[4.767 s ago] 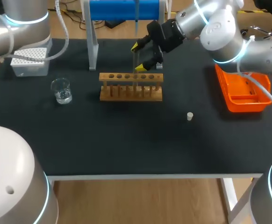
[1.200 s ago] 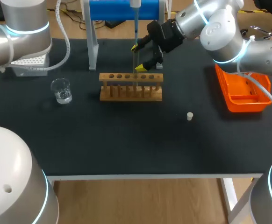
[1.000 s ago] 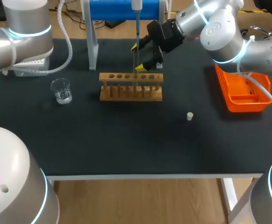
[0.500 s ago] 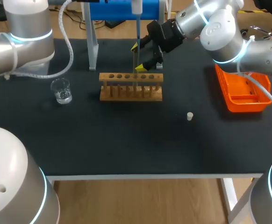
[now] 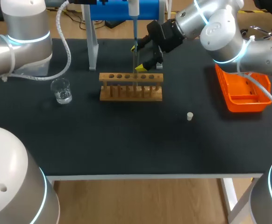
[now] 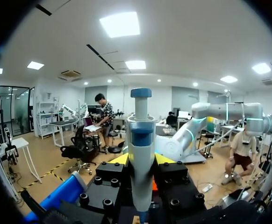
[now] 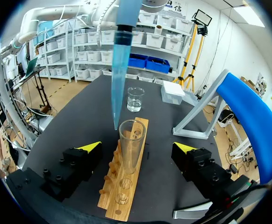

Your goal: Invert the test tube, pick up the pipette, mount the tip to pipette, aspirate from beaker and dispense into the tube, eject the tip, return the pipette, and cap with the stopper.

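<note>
My left gripper is shut on the white and blue pipette. In the head view the pipette hangs above the wooden rack. Its blue tip points down, ending just over the rim of the test tube. The tube stands upright, mouth up, in the rack. My right gripper is open, one finger on each side of the tube without touching it. The glass beaker with a little liquid stands left of the rack. The small white stopper lies on the mat to the right.
An orange tray sits at the right edge of the table. The blue and grey pipette stand rises behind the rack. A white tip box stands beyond the beaker. The black mat in front of the rack is bare.
My left arm has shifted and lowered the pipette toward the tube. The right arm and the tube have not moved.
</note>
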`<state>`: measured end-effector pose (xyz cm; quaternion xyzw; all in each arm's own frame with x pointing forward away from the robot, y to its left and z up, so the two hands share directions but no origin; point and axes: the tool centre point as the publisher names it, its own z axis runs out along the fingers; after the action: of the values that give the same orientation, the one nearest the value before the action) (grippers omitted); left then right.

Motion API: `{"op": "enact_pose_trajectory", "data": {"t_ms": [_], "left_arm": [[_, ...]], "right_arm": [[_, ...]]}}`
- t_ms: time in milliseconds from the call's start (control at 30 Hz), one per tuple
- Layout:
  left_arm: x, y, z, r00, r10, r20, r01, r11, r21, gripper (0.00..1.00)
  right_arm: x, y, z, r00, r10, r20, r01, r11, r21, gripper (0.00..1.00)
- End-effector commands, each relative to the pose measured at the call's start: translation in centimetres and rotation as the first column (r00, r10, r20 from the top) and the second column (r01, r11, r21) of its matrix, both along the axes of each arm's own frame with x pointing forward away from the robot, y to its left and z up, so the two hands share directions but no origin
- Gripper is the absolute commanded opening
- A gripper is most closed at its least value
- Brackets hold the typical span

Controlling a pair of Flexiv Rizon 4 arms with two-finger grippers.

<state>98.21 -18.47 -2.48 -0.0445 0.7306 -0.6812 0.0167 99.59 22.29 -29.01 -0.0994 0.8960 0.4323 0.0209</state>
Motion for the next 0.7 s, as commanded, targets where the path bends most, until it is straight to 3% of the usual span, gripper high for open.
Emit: {"op": "enact_pose_trajectory", "data": {"t_ms": [33, 367, 700], "left_arm": [[0.2, 0.3, 0.0, 1.000, 0.001, 0.000, -0.001, 1.000, 0.001, 0.00], [0.8, 0.7, 0.1, 1.000, 0.004, -0.001, -0.004, 1.000, 0.008, 0.00], [1.0, 0.6, 1.7, 1.000, 0.002, 0.008, -0.003, 1.000, 0.027, 0.00]], "right_arm": [[0.1, -0.1, 0.1, 1.000, 0.003, -0.002, -0.003, 1.000, -0.002, 1.00], [0.1, -0.1, 0.1, 1.000, 0.003, -0.002, -0.003, 1.000, -0.002, 1.00], [0.1, -0.1, 0.1, 1.000, 0.003, -0.002, -0.003, 1.000, -0.002, 1.00]]}}
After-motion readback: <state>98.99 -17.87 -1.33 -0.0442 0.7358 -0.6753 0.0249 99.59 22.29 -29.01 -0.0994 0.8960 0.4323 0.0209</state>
